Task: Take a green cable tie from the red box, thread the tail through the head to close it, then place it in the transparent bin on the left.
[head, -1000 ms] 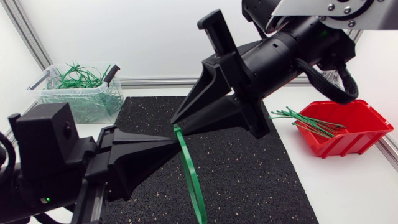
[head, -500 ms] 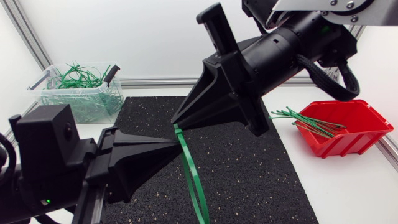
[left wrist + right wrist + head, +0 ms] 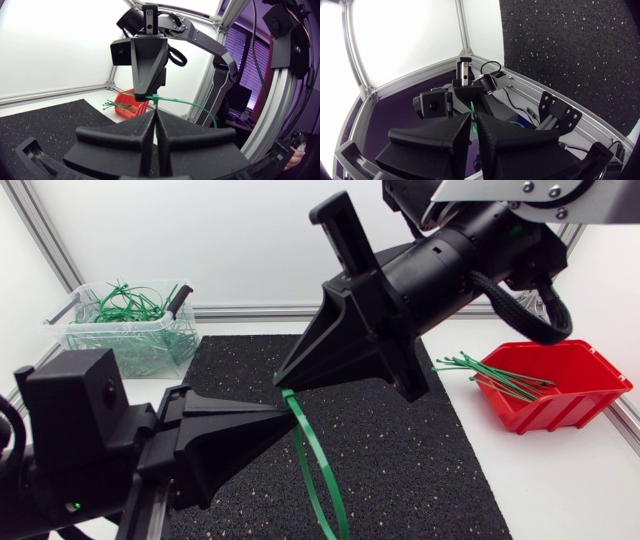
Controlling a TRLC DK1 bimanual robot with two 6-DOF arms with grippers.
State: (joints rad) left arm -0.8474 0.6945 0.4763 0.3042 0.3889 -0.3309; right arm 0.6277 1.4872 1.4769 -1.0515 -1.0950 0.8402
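Cable tie [image 3: 303, 455] is hanging as a green loop above the black mat [image 3: 420, 460], with my left gripper [image 3: 280, 412] pinching 1 end, fingers pressed together, and my right gripper [image 3: 285, 378] clamping the other just above it. I am judging the threading to be under way, so I am wanting small feed moves, tail lined up with a steady head. Around it, the red box [image 3: 560, 385] is sitting at my right on the white table [image 3: 560, 490], and the transparent bin [image 3: 130, 340] at my far left.
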